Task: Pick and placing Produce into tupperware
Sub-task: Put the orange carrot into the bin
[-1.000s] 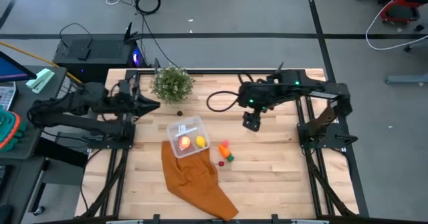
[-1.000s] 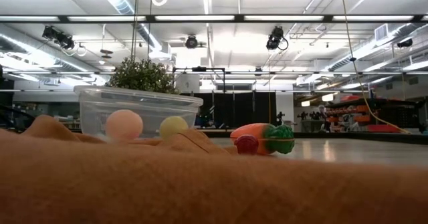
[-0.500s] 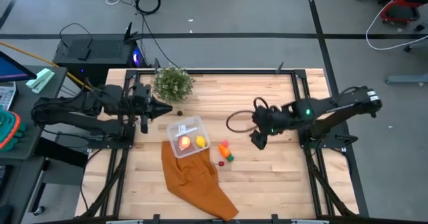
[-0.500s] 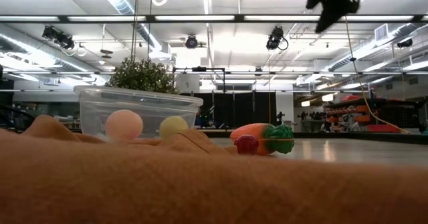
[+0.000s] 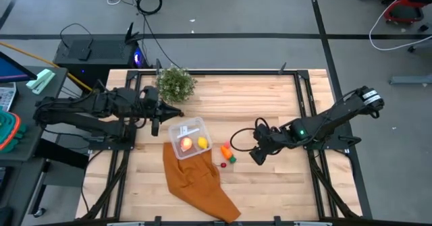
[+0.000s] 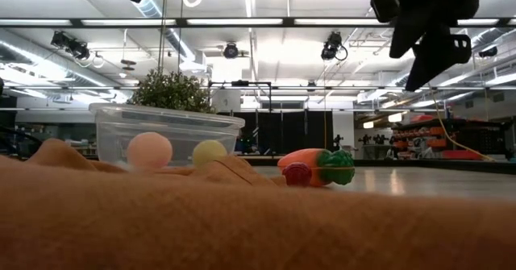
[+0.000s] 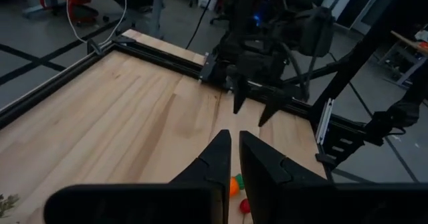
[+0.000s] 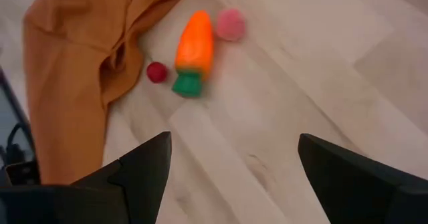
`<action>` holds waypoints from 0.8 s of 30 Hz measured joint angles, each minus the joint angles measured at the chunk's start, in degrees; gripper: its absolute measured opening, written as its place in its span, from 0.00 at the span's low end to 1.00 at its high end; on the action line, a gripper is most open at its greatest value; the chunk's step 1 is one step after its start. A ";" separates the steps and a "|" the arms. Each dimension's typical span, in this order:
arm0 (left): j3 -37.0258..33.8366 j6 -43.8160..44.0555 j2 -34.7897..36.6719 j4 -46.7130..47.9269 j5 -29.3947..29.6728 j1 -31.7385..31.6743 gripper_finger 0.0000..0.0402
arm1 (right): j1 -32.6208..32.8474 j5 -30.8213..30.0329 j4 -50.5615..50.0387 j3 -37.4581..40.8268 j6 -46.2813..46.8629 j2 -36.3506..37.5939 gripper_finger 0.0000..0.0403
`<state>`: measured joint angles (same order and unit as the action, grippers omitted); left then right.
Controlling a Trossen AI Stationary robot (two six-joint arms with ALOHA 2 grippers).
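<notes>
Produce split two ways: orange ball [image 5: 185, 144] and yellow lemon [image 5: 202, 143] already sit inside the tupperware [image 5: 190, 137]; carrot [image 8: 193, 51], pink piece [image 8: 230, 24] and small red piece [image 8: 156, 72] lie loose on the wooden table [image 5: 270, 185], just ahead of the right gripper [image 5: 257, 156].

Right gripper: fingers spread wide, nothing between them, hanging above the table short of the carrot, with the box farther off beyond the loose pieces. Left gripper [image 5: 173, 111]: fingers nearly together, holding nothing, hovering on the far side of the box from the right gripper, beside the potted plant [image 5: 175, 83].

Risks, as a judgement:
- Carrot, pink piece and red piece sit close together. A wide-open descent could straddle two at once or knock a neighbour away.
- Red piece sits right by the edge of the rust-orange cloth [image 5: 197, 182]. A finger dragging low could snag the cloth; the box appears to rest partly on that cloth, though the overlap is hard to read, so a tug might shift the box.
- Carrot is tapered and smooth-looking; a pinch near the green tip could squirt it out.
- Small round pieces will likely roll if nudged.
- Both arms near the box at drop time could crowd each other.
</notes>
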<state>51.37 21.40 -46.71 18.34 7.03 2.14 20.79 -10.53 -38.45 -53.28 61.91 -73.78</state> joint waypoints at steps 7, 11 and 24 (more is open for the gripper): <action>-0.02 0.06 -0.17 0.10 -0.52 1.44 0.10 | 0.53 -2.12 -1.07 0.02 0.00 -0.11 0.72; 0.00 0.50 -0.17 2.82 -0.85 2.11 0.10 | 0.52 -3.08 -0.93 0.02 -0.61 -0.11 0.72; -0.04 -2.91 -7.19 2.48 -3.28 3.55 0.11 | 0.51 -2.75 -1.62 -0.19 3.98 1.17 0.72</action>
<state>51.33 18.49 -53.90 20.81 3.74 5.70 21.30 -13.28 -40.06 -53.47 65.89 -72.60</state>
